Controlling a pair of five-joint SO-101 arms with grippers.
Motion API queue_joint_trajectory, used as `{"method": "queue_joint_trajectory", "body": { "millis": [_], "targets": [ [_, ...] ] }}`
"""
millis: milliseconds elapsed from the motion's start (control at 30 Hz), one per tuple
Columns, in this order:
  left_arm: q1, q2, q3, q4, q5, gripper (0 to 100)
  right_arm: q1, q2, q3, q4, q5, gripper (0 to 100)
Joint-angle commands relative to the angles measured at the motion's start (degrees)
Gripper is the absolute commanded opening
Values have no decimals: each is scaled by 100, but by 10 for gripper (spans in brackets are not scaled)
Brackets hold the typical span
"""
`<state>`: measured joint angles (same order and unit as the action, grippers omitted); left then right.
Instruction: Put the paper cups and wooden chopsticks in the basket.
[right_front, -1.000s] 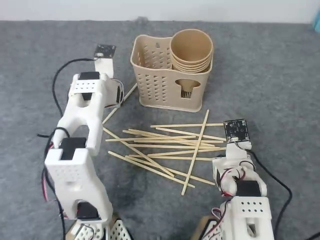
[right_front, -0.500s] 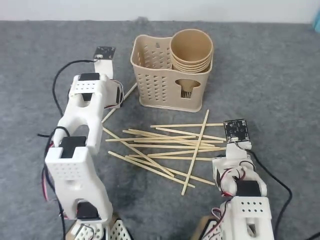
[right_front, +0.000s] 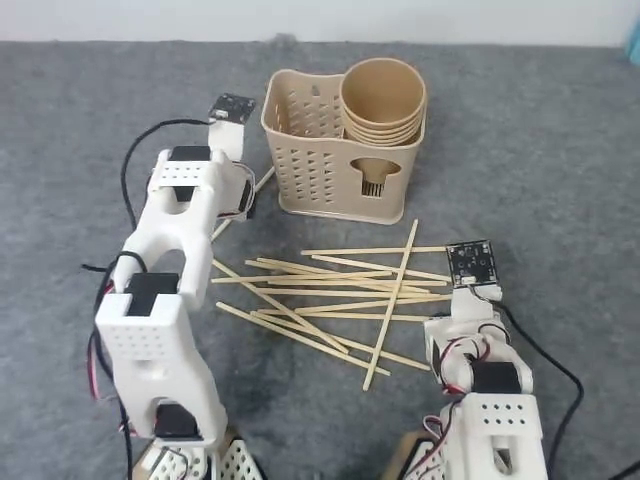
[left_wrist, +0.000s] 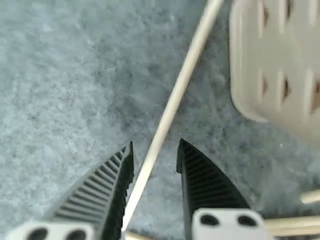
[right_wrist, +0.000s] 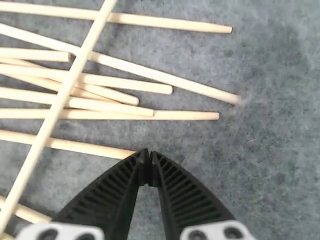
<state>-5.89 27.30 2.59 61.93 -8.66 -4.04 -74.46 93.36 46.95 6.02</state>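
A beige perforated basket (right_front: 320, 160) stands at the back of the grey mat, with a stack of paper cups (right_front: 383, 95) inside its right half. Several wooden chopsticks (right_front: 340, 290) lie crossed on the mat in front of it. One more chopstick (right_front: 258, 186) lies by the basket's left corner. My left gripper (left_wrist: 155, 147) is open and straddles this chopstick (left_wrist: 185, 75) just above the mat, with the basket wall (left_wrist: 280, 60) close beside it. My right gripper (right_wrist: 146, 154) is shut and empty, low at the near edge of the chopstick pile (right_wrist: 100, 95).
The left arm (right_front: 175, 240) stretches along the left side up to the basket. The right arm (right_front: 480, 370) sits folded at the front right. Grey mat lies bare to the right of the basket and pile.
The left arm has swung a little to the right, bringing its wrist closer to the basket's left corner. The right arm, chopsticks and cups have not moved.
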Motion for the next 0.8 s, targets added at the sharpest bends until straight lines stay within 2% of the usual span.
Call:
{"method": "queue_joint_trajectory", "body": {
  "millis": [0, 100, 300, 400, 500, 600, 767],
  "targets": [
    [-9, -53, -215, 70, -158, 137, 75, -101, -70, -84, -62, 9],
    [-105, -53, -215, 97, -352, 137, 75, -101, -70, -84, -62, 9],
    [-316, -44, -207, 220, -1424, 133, 75, -101, -70, -84, -62, 9],
    [-360, -35, -198, 316, -1398, 112, 75, -101, -70, -84, -62, 9],
    [-334, 105, -259, 527, -1442, 13, 75, -101, -70, -84, -62, 9],
    [-316, 325, -488, 1011, -1442, 13, 75, -101, -70, -84, -62, 9],
    [-633, 510, -743, 1125, -1327, 13, 84, -101, -70, -84, -62, 9]
  ]
}}
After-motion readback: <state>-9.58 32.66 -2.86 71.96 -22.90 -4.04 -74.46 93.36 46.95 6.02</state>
